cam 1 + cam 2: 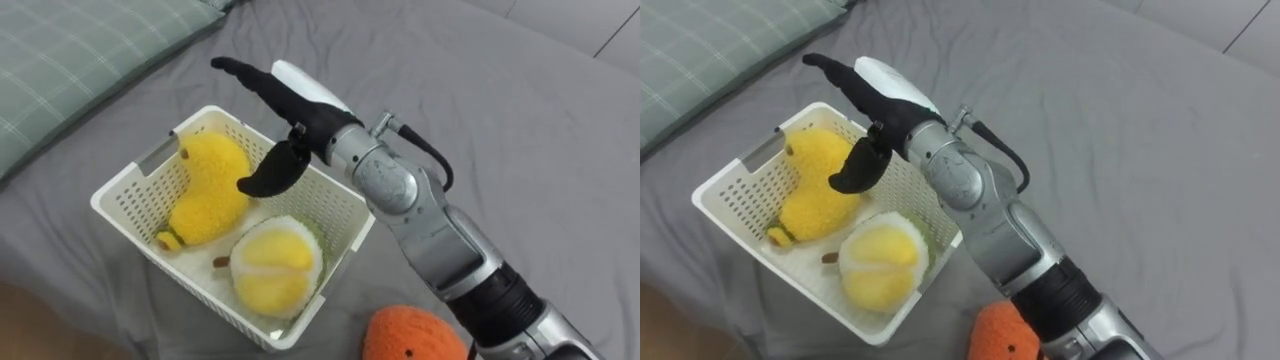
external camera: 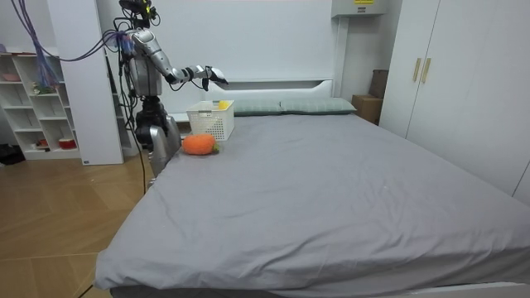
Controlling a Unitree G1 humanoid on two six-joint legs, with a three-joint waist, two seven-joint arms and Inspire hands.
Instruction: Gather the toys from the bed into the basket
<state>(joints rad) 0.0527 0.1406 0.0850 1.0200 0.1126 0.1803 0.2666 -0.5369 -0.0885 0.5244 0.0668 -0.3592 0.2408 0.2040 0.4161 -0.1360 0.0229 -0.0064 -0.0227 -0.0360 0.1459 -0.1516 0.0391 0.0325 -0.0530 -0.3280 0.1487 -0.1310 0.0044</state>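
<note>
Right robot hand (image 1: 300, 125) hovered open over the basket (image 1: 125, 195).
Orange plush toy (image 1: 415, 335) looked soft, light; I'd squeeze its middle.

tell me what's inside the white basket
The basket holds a long yellow toy and a round yellow-and-white toy. The open right hand hangs over its far rim, hiding part of the inside there.

Right hand (image 1: 883, 112), fingers straight, hovers over basket (image 1: 738, 203).
</note>
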